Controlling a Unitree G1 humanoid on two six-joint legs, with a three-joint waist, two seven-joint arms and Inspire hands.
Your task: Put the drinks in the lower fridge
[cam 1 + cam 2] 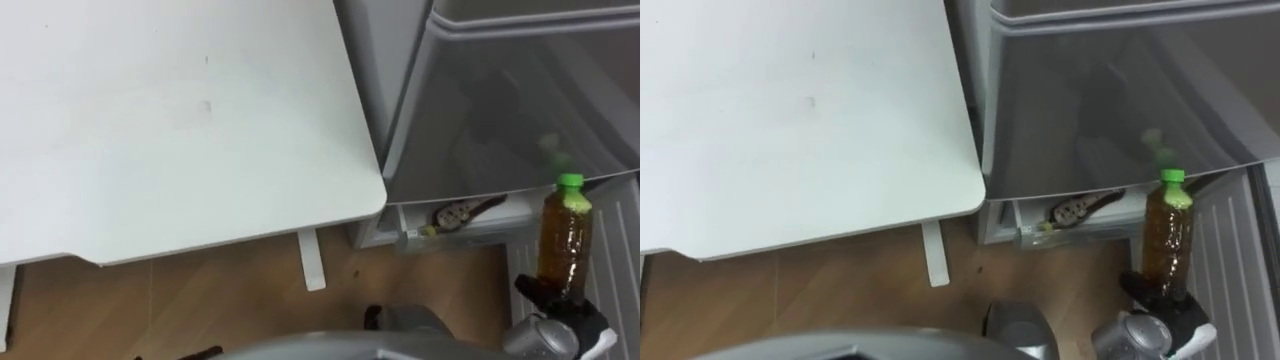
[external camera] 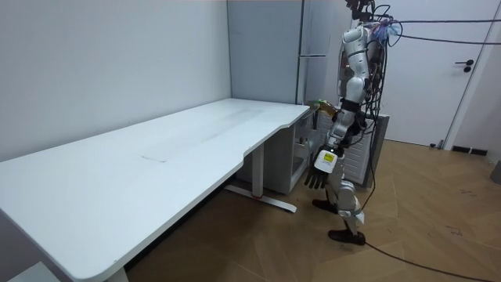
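A bottle of brown drink with a green cap (image 1: 565, 235) is tilted far over in my right hand (image 1: 560, 322), whose fingers are curled round its lower part, at the lower right of the eye views. It hangs just in front of the grey fridge (image 1: 500, 110). Under the grey front, a gap into the lower fridge (image 1: 455, 215) shows a shelf with small items on it. In the room view I stand facing the fridge (image 2: 313, 70) at the end of the table. There the bottle (image 2: 319, 103) is held out in front of me and my left hand (image 2: 315, 180) hangs at my side with relaxed fingers.
A large white table (image 1: 180, 120) lies to my left, its rounded corner almost against the fridge. One white table leg (image 1: 312, 260) stands on the wooden floor (image 1: 200, 290). A white ribbed panel (image 1: 615, 260) runs down the far right.
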